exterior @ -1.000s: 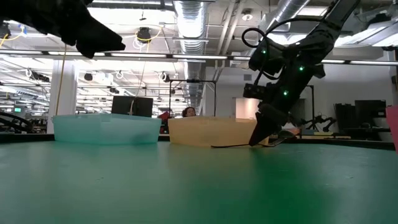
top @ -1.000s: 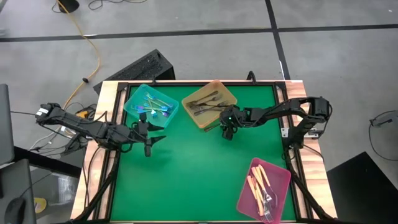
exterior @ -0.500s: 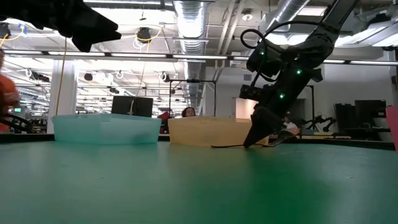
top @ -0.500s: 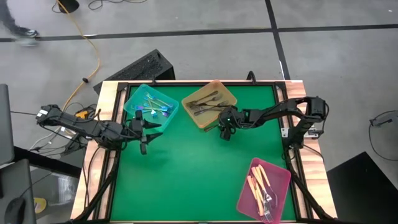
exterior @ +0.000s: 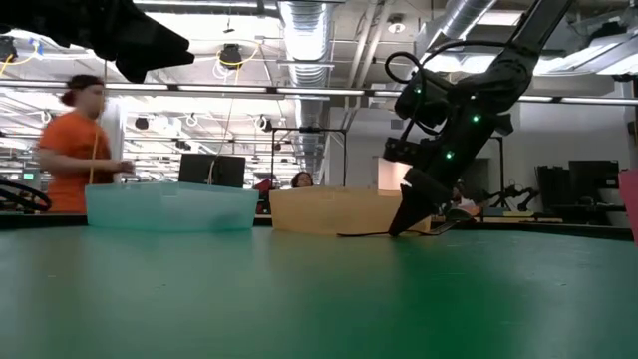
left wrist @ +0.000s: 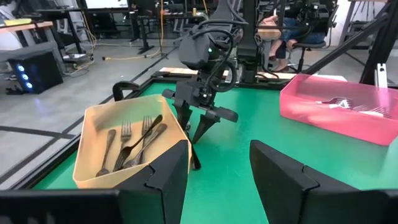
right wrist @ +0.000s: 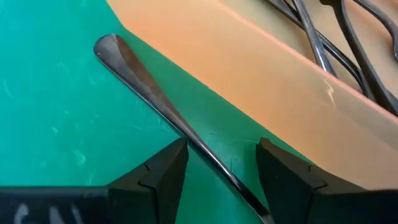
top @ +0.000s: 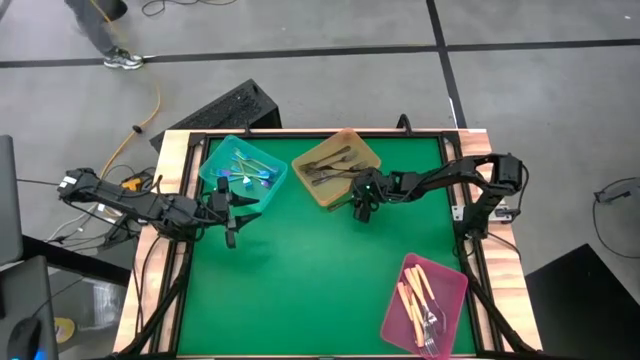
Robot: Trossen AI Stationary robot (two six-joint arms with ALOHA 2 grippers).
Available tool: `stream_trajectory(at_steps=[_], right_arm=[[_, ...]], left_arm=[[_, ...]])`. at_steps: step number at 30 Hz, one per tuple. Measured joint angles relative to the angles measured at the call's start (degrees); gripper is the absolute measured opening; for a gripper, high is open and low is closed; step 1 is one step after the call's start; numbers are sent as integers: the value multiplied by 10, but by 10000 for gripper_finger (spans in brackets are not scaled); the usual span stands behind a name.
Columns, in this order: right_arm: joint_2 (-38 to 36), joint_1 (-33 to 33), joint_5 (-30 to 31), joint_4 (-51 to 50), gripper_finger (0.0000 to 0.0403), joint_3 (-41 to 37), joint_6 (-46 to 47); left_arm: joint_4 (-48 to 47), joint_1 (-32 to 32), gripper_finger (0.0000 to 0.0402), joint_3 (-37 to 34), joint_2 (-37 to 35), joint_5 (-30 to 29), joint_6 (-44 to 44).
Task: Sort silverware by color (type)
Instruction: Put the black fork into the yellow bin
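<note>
- Reaching down to the green table [top: 300, 280], the right gripper [top: 363, 209] is seen just beside the amber tray [top: 336, 166], on that tray's near corner.
- Its two fingers [right wrist: 155, 177] are held apart, and a dark grey utensil [right wrist: 161, 109] lies on the mat between them (only its rounded handle end and thin stem are seen).
- The utensil is not lifted; it lies flat on the mat, right beside the amber tray's wall, and whether it is touched by the fingers cannot be told.
- More dark grey forks [left wrist: 134, 146] are kept inside the amber tray.
- The left gripper [top: 231, 213] is held above the mat, next to the teal tray [top: 243, 172], with its fingers [left wrist: 161, 180] spread open and nothing held.
- Shiny blue-green pieces [top: 245, 172] are piled in the teal tray.
- Cream-handled pieces [top: 418, 300] are laid in the pink tray [top: 425, 293], well apart from the other two trays, at the table's near right corner.
- A person in an orange shirt [exterior: 75, 150] is seen in the room behind the table.
</note>
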Motion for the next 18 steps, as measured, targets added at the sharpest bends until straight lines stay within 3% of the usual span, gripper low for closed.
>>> stream_trajectory(at_steps=[10, 18], right_arm=[[8, 15, -35, -22, 188, 1, 50], [-7, 80, -87, -38, 170, 9, 95]], left_arm=[[0, 0, 156, 0, 0, 0, 11], [0, 0, 156, 0, 0, 0, 11]])
